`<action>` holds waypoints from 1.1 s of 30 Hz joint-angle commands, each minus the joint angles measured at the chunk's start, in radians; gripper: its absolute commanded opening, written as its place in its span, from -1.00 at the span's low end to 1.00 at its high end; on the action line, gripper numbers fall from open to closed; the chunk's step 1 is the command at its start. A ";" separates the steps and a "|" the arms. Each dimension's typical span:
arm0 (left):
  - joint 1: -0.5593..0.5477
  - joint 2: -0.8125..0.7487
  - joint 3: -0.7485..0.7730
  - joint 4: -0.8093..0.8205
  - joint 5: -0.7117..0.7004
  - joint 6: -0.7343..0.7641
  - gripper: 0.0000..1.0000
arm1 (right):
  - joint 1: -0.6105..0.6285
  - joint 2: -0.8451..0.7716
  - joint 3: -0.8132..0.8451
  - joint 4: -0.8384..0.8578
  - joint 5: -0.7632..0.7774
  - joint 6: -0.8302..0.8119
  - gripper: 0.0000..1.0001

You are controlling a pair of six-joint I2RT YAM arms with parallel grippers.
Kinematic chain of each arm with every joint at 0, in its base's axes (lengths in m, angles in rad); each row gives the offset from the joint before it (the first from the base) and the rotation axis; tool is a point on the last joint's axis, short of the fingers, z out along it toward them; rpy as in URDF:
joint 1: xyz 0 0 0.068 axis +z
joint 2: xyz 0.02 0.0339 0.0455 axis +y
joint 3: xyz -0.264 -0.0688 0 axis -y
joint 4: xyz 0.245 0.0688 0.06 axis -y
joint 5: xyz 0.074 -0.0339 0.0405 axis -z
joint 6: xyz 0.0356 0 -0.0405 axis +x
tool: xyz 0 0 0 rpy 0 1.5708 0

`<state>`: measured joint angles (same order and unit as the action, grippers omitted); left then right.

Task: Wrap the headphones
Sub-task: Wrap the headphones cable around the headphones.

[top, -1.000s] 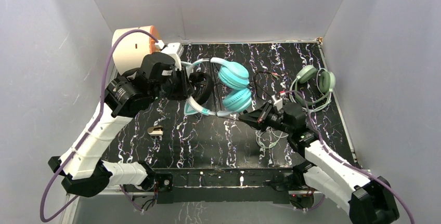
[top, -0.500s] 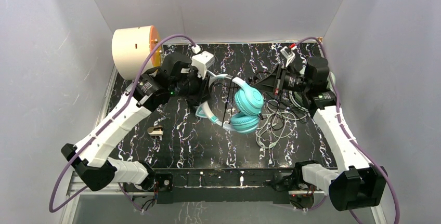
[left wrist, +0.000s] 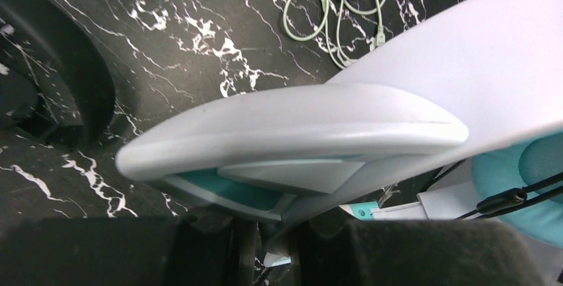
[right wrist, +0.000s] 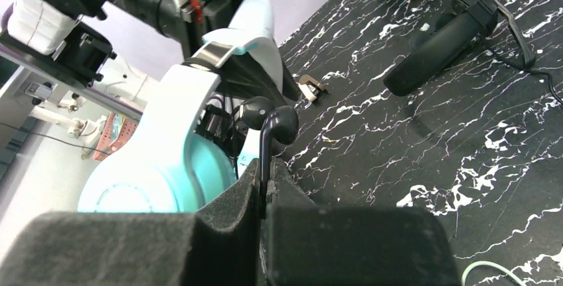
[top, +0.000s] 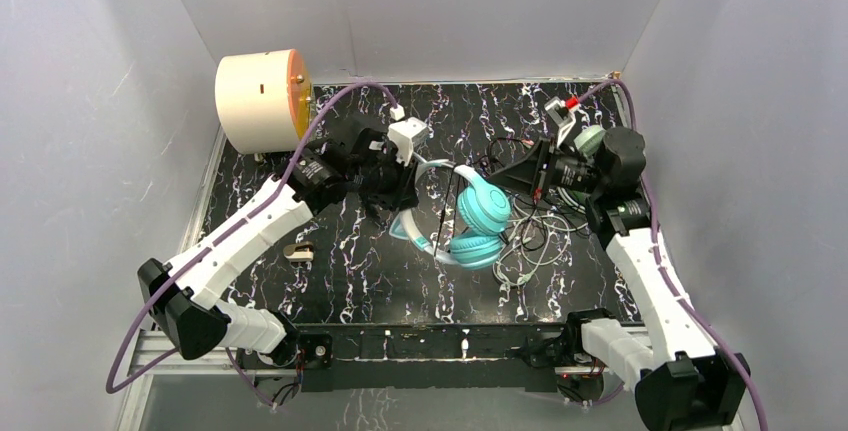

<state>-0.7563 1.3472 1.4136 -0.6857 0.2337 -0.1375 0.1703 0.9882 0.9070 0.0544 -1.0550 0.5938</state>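
Observation:
The teal headphones with a white cat-ear band hang above the table's middle. My left gripper is shut on the band, which fills the left wrist view above the fingers. My right gripper is shut on the thin black cable of a pair of earbuds, just right of the teal cups. The black headphones lie on the table, mostly hidden under my left arm in the top view. The sage-green headphones lie at the back right, partly behind my right wrist, with their light cable loose in front.
A cream cylinder stands at the back left corner. A small brass clip lies on the black marbled table at the left. Grey walls close in on three sides.
My left gripper carried the teal headset right and toward the front. My right gripper rose with the black cable, then shifted slightly.

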 commanded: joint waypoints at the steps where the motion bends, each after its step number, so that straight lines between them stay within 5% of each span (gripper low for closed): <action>1: -0.010 -0.020 -0.050 -0.116 0.099 0.037 -1.00 | -0.026 -0.098 -0.073 0.381 0.083 0.067 -0.99; 6: -0.010 -0.028 -0.062 -0.120 0.100 0.036 -1.00 | -0.026 -0.115 -0.128 0.498 0.070 0.068 -0.81; 11: -0.010 -0.016 -0.038 -0.126 0.085 0.042 -1.00 | -0.027 -0.074 -0.055 0.357 0.089 0.030 -0.83; 18: -0.010 -0.026 -0.026 -0.136 0.024 0.031 -1.00 | -0.026 -0.074 -0.038 0.358 0.169 0.216 -0.51; 20: -0.011 -0.031 -0.021 -0.143 0.014 0.028 -1.00 | -0.027 -0.078 -0.058 0.385 0.190 0.267 -1.00; 33: -0.009 -0.009 -0.012 -0.182 -0.059 -0.031 -1.00 | -0.025 -0.050 0.008 0.372 0.010 0.178 -1.00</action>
<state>-0.7601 1.3453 1.3708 -0.7815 0.1829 -0.1577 0.1574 0.9501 0.8158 0.3626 -1.0130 0.8558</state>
